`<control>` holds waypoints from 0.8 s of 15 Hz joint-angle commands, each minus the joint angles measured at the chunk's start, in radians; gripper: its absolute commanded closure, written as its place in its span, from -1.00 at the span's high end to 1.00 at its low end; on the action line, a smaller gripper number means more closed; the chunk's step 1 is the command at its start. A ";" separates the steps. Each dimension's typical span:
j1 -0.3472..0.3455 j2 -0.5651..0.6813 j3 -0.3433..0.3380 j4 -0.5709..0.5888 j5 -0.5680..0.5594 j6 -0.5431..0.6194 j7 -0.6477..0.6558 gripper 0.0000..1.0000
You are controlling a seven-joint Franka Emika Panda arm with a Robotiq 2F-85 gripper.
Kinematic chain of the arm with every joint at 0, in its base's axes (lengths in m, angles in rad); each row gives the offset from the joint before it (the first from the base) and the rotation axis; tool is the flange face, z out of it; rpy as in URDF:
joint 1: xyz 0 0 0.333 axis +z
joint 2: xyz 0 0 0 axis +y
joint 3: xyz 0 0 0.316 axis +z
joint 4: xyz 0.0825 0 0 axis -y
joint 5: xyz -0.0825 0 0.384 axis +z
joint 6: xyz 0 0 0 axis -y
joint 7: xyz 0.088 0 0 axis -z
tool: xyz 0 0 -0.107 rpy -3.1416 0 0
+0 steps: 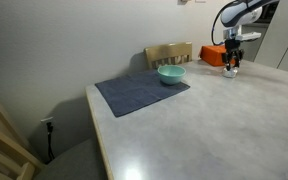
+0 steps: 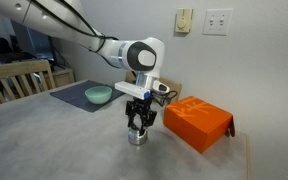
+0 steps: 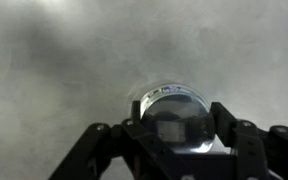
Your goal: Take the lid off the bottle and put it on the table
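Observation:
The bottle (image 2: 137, 137) is a small squat silver container standing on the pale table (image 2: 74, 150), next to the orange box. My gripper (image 2: 137, 126) hangs straight down over it, with one finger on each side of its top. In the wrist view the bottle (image 3: 180, 115) is a shiny silver round shape between the two fingers of the gripper (image 3: 180, 128), which stand wide apart at its sides. The bottle and gripper (image 1: 231, 66) are at the far end of the table (image 1: 204, 130). I see no orange lid; the wrist view shows the bottle's top.
An orange rectangular box (image 2: 197, 122) lies just beside the bottle and also shows behind the gripper (image 1: 215, 56). A teal bowl (image 1: 171, 74) sits on a dark blue-grey placemat (image 1: 134, 94). A wooden chair (image 1: 169, 52) stands behind the table by the wall.

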 commanded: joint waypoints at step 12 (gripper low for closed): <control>0.058 -0.092 -0.009 -0.119 -0.056 0.076 0.008 -0.12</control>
